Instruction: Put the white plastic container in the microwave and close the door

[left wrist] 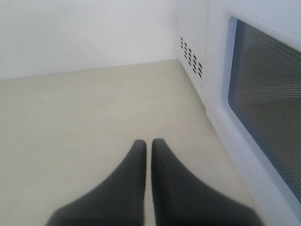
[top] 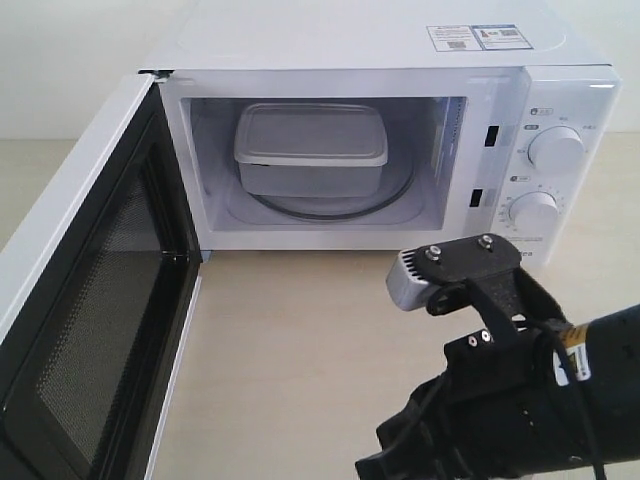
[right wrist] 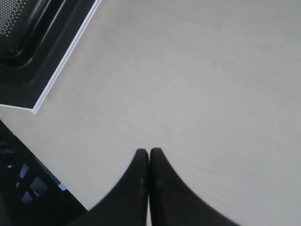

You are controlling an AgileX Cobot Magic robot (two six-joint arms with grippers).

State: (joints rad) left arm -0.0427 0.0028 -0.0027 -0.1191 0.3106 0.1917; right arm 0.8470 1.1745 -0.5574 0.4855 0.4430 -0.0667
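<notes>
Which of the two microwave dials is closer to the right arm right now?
The lower dial: it sits just above the right arm in the exterior view, while the upper dial is higher on the panel.

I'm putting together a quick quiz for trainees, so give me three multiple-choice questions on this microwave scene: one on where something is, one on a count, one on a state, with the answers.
1. Where is the white plastic container relative to the microwave?
A) in front of it
B) inside it
C) on top of it

2. How many round dials does its panel have?
A) one
B) two
C) three

3. The door is:
A) shut
B) ajar by a crack
C) swung wide open

Answers: 1 B, it sits in the cavity; 2 B, one dial sits above the other; 3 C, its mesh inner face shows.
</notes>
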